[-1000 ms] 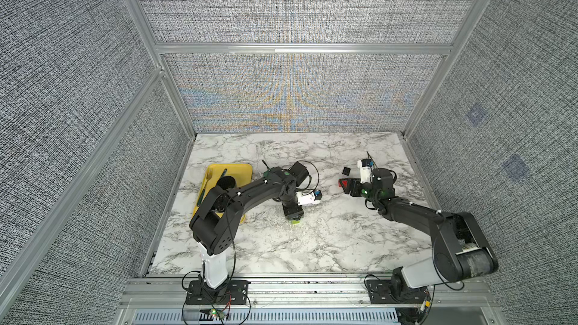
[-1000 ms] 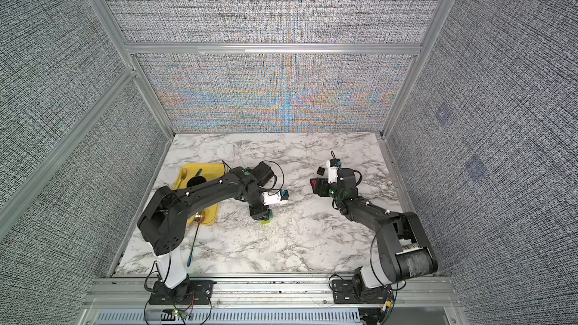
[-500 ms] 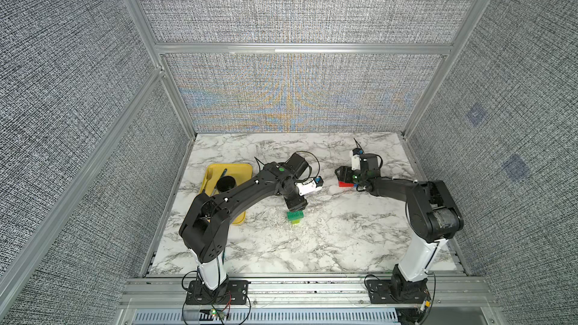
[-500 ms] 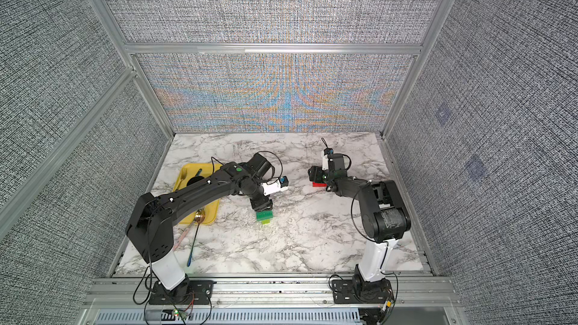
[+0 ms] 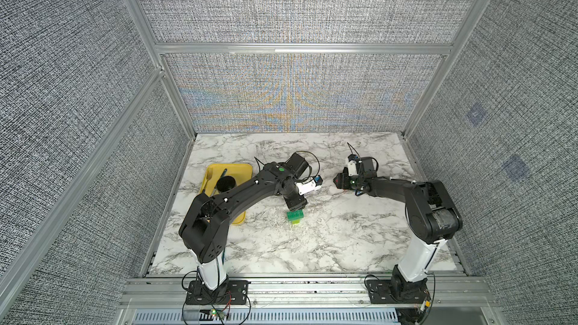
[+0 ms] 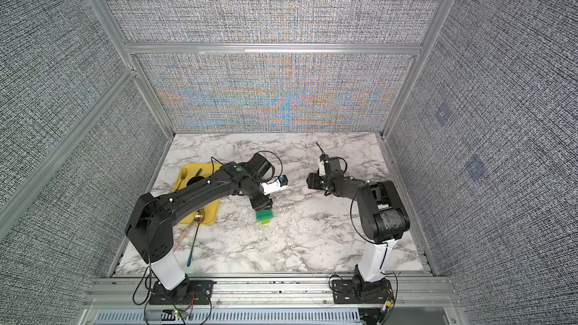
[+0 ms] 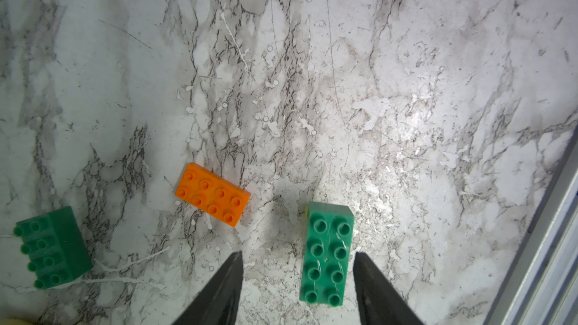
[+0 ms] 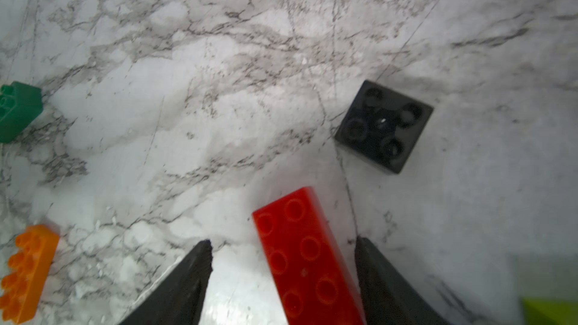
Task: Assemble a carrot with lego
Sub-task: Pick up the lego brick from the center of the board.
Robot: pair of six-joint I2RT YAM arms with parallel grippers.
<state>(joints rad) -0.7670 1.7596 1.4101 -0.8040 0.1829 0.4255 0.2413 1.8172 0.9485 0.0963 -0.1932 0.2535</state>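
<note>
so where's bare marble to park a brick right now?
Free: the wide front strip of the marble table, between the two arm bases, nearer than the green-on-lime stack. Also the back strip along the rear wall. Crowded: the middle, around the yellow tray, left gripper, orange brick and right gripper straddling the red brick.

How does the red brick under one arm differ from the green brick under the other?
The red brick lies flat on the table; the green brick sits stacked on a lime piece. The red brick lies askew between the right tool's fingers; the green brick lies nearer one finger of the left tool. Both are long eight-stud bricks between open fingers, neither gripped.
</note>
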